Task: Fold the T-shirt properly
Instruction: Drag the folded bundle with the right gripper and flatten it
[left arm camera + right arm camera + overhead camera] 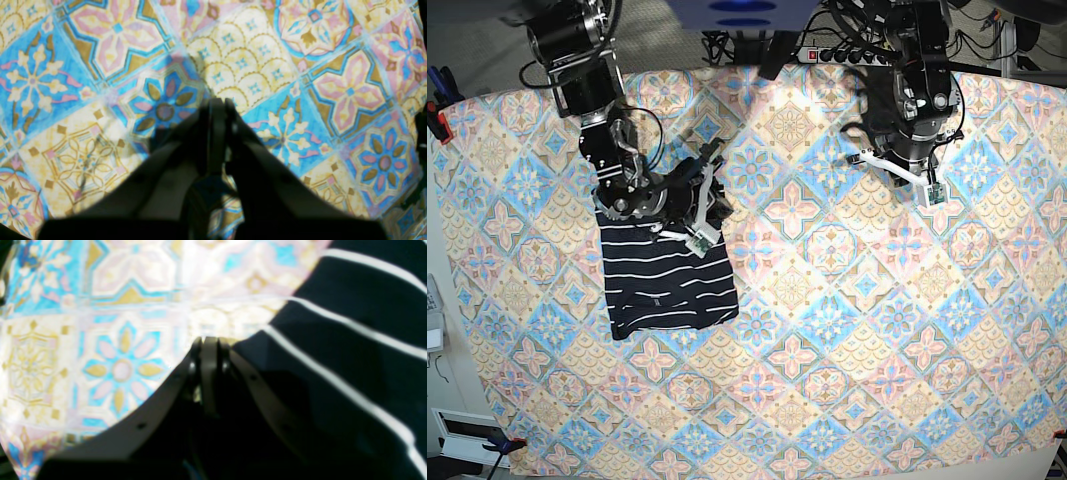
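Patterned tablecloth (847, 330) covers the table, T-shirt (667, 285) lying folded.

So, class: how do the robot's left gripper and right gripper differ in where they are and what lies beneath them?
The right gripper sits at the T-shirt edge; the left gripper is far from it. The right wrist view shows striped cloth; the left shows only tablecloth. Both are shut, and the left holds nothing.

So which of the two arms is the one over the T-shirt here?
The right arm, on the base view's left: its gripper hangs over the folded T-shirt, whose stripes fill the right part of its wrist view. The left gripper sits over bare tablecloth.
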